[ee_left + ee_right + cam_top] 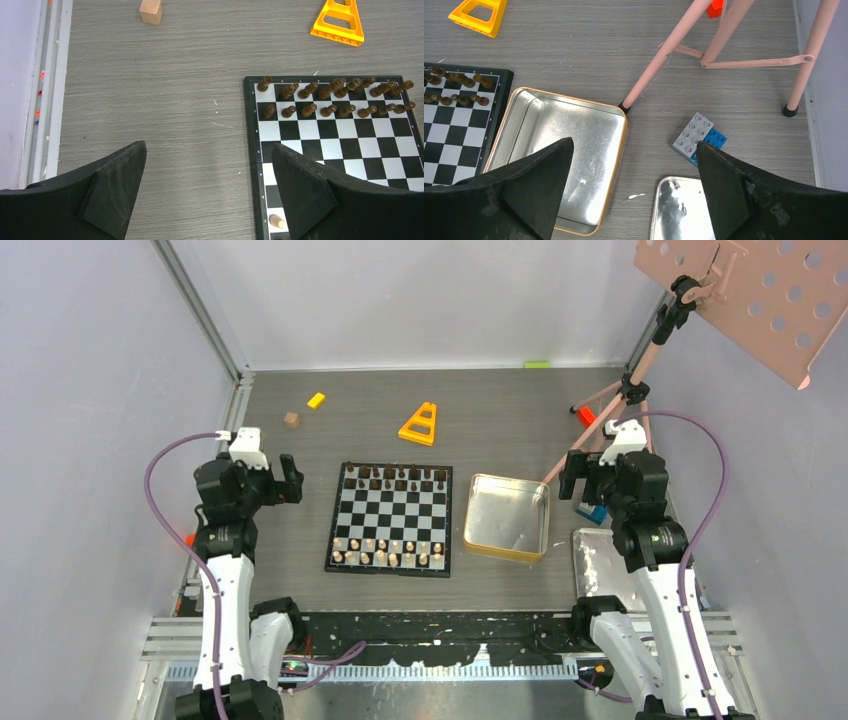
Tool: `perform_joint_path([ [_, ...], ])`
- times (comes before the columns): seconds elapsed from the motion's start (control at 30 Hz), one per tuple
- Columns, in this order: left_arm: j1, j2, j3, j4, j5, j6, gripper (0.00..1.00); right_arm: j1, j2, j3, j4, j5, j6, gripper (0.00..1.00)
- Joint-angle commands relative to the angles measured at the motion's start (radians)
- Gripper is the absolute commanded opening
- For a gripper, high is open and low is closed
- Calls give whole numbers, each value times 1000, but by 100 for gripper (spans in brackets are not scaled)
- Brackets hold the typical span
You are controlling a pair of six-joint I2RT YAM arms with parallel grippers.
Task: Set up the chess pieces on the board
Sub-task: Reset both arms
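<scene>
The checkered board lies flat in the middle of the table. Dark brown chess pieces fill its two far rows and pale tan chess pieces stand along its two near rows. My left gripper hovers left of the board, open and holding nothing. In the left wrist view the left gripper spans bare table beside the board, with dark pieces and one pale piece in sight. My right gripper is open right of the gold tin; in its wrist view the right gripper holds nothing.
An empty gold tin sits right of the board, with a shiny silver tray at the near right. A grey and blue brick and pink stand legs lie by the right arm. A wooden cube, yellow brick and orange triangle lie beyond the board.
</scene>
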Motion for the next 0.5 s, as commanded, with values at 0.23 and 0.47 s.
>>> perform_joint_path([
  [0.23, 42, -3, 2, 38, 68, 12, 100, -4, -16, 3, 39, 29, 3, 100],
  [0.47, 47, -5, -1, 37, 83, 19, 100, -5, -22, 1, 39, 35, 2, 100],
])
